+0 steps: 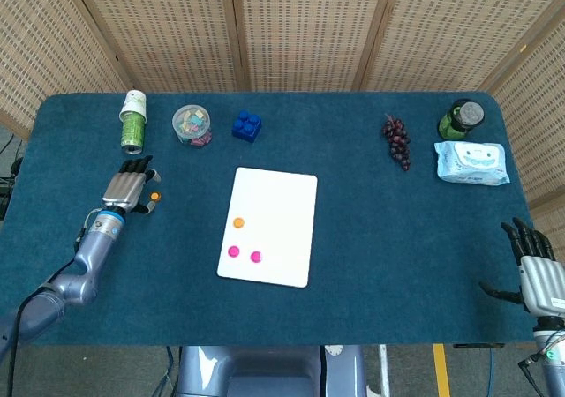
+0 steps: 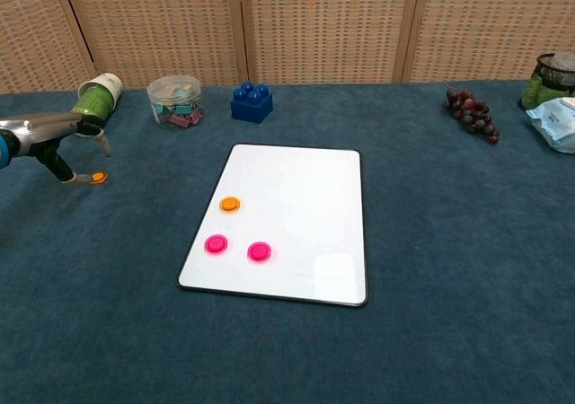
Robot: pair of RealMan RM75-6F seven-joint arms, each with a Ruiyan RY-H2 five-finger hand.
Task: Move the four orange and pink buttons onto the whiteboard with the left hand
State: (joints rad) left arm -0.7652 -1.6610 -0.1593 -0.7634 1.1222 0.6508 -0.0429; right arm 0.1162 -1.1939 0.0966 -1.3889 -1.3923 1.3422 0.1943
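Fingers of the left hand reach toward the last orange button, which lies on the table just beside the fingertips, at the far left and well apart from the whiteboard. In the chest view the thumb tip sits right at the button's edge while the other fingers stretch out flat above it; whether it is pinched yet or only touched I cannot tell. The hand's low, flat pose suits picking a thin disc off cloth, where the fingertips need to get under the rim.

Behind the hand lie a tipped green can, a clear jar of clips and a blue brick, none in the path to the board.

On the whiteboard sit an orange button and two pink buttons, grouped near its left edge, so three of four appear placed and space remains beside them.

Further right are grapes, a green jar and a pack of wipes. The right hand rests at the table's near right corner, fingers spread and holding nothing, since the task is the left hand's.
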